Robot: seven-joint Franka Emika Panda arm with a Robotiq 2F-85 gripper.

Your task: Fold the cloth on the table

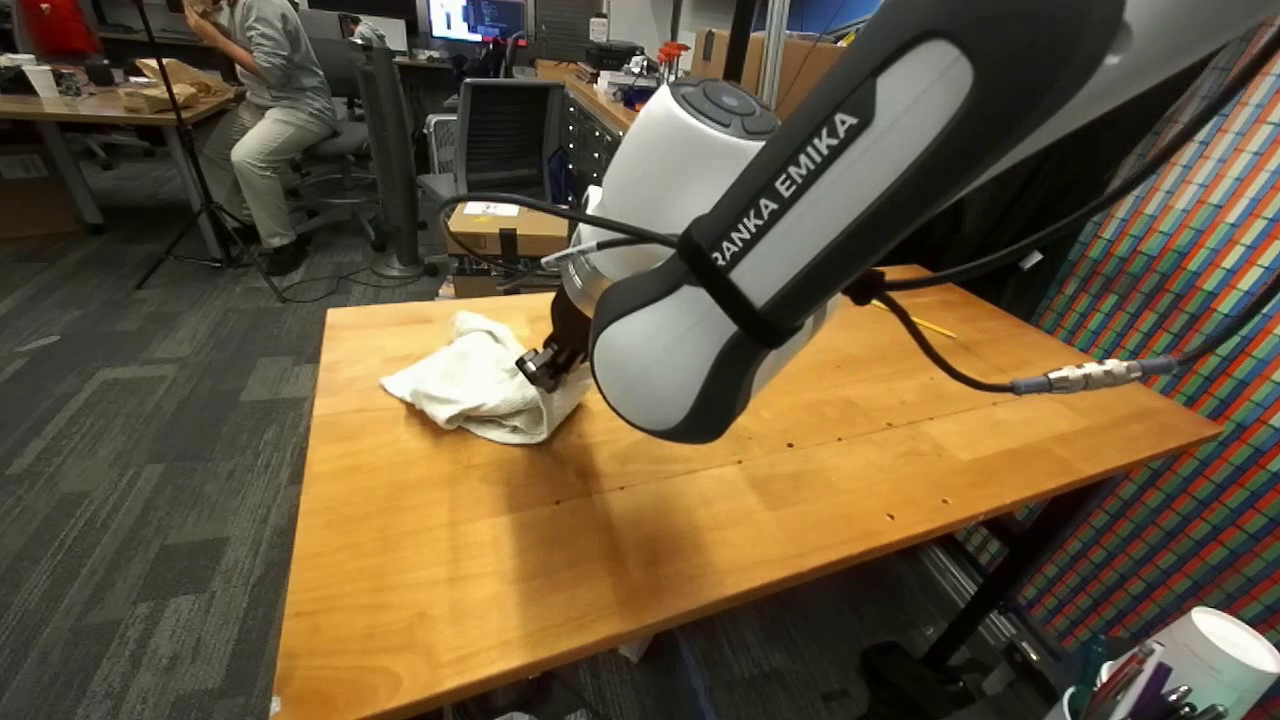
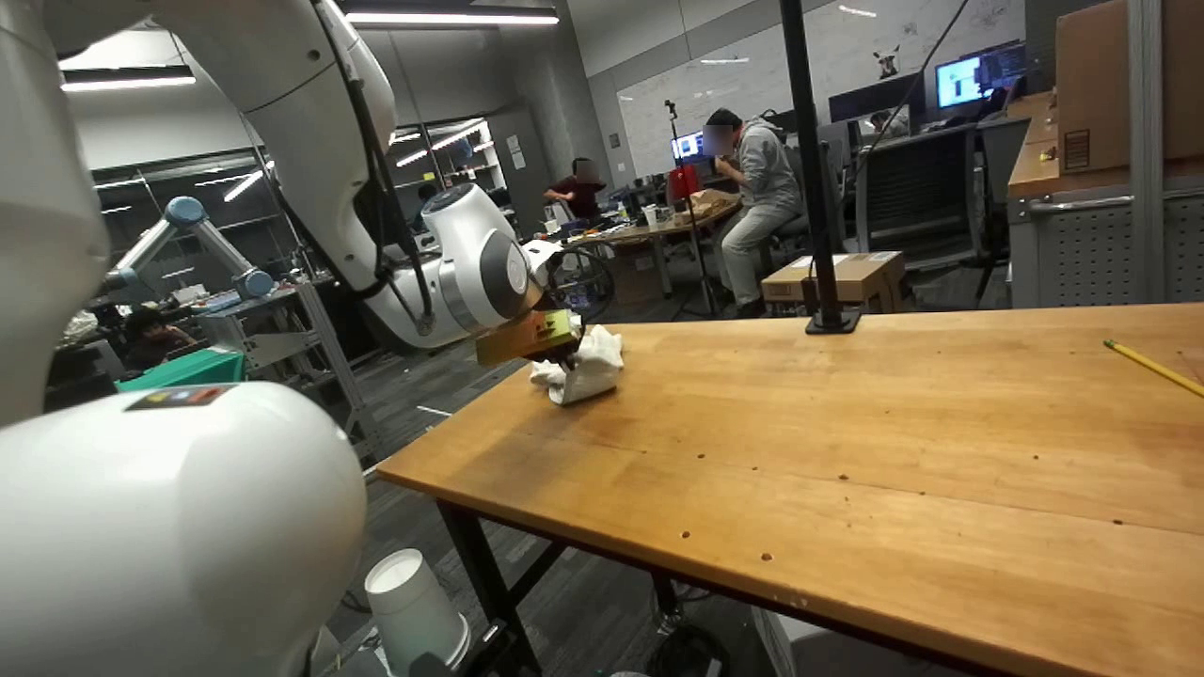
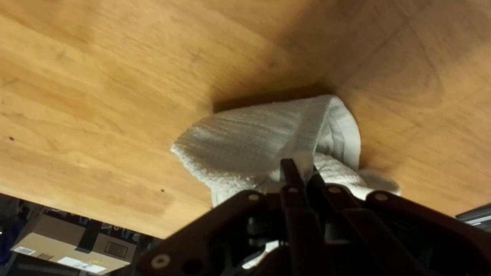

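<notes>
The cloth (image 1: 480, 385) sits near a corner of the desk (image 1: 420, 560), a white, rumpled heap. In an exterior view one pointed tip (image 1: 408, 382) lies out toward the desk's edge, a crumpled peak stands up at the back, and the near side curls round in a loose fold. Up close, in the wrist view, I see a nubby, towel-like weave: a broad panel turned over on itself, fine ridges running across it, with a fuzzy edge on one side and a smoother band, like a hem, on the other. Beside that band the fold gapes into a little hollow with curved layers inside. The end effector (image 3: 302, 168) has its fingers (image 3: 290, 173) drawn close together, pinching a bit of the cloth at the end of the band. A yellow pencil (image 2: 1155, 368) lies well apart from it all, on the same desk.
</notes>
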